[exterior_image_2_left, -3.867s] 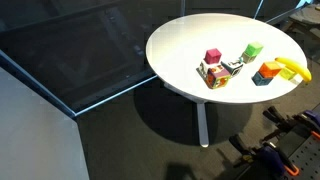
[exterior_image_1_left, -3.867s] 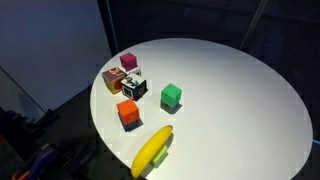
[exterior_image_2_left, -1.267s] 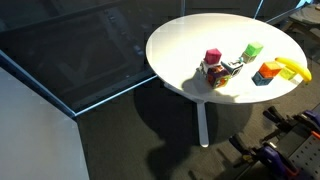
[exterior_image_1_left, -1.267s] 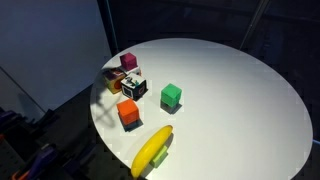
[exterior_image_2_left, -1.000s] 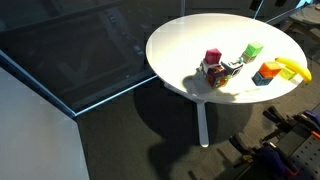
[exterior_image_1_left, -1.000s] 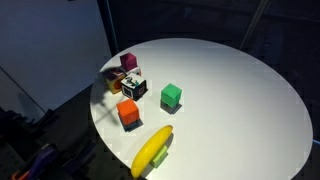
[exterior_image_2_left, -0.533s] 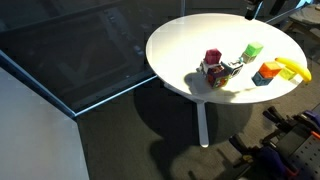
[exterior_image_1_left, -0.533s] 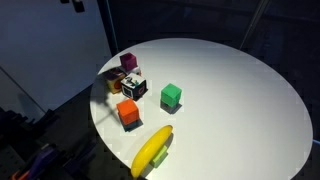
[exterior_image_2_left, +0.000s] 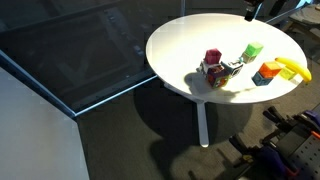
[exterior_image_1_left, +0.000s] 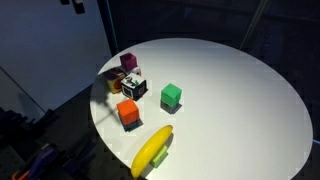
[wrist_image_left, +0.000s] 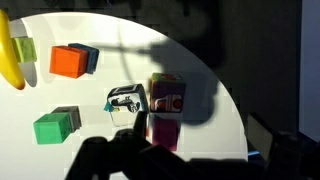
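Observation:
A round white table (exterior_image_1_left: pixel 230 90) holds several cubes and a banana (exterior_image_1_left: pixel 152 150). At its edge sit a magenta cube (exterior_image_1_left: pixel 128 61), a yellow-and-red cube (exterior_image_1_left: pixel 112 80) and a black-and-white cube (exterior_image_1_left: pixel 133 88). A green cube (exterior_image_1_left: pixel 171 95) and an orange cube (exterior_image_1_left: pixel 128 113) lie nearby. My gripper (exterior_image_1_left: pixel 75 4) hangs high above that edge, just showing at the top of both exterior views (exterior_image_2_left: pixel 256 10). In the wrist view its dark fingers stand apart with nothing between them (wrist_image_left: pixel 190 150), above the magenta cube (wrist_image_left: pixel 163 130) and the cube with red dots (wrist_image_left: pixel 167 97).
The banana rests partly on a light green block (exterior_image_1_left: pixel 162 152) near the table's front edge. The table stands on one central leg (exterior_image_2_left: pixel 203 120) over a dark floor. Dark glass panels (exterior_image_2_left: pixel 70 50) stand beside it. Arm shadow covers the cubes at the edge.
My gripper has come into the top of both exterior views. Its shadow has fallen over the cubes at the table's edge. The cubes and banana have not moved.

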`<state>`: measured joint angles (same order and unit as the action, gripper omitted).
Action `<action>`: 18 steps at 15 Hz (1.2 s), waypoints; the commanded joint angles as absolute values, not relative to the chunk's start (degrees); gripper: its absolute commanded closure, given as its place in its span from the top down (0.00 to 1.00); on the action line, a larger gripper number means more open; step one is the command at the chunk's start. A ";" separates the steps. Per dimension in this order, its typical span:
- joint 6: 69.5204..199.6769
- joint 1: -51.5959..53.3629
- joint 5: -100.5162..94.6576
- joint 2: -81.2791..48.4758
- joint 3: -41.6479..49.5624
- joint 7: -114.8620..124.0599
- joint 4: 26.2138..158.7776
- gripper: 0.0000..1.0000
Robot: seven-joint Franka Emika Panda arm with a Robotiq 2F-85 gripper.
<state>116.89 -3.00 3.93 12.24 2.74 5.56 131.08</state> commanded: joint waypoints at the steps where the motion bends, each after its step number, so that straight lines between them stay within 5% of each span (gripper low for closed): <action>1: 119.77 -3.39 4.15 10.49 3.26 4.45 131.87 1.00; 18: 134.26 -3.26 4.82 -8.48 3.87 8.40 126.77 1.00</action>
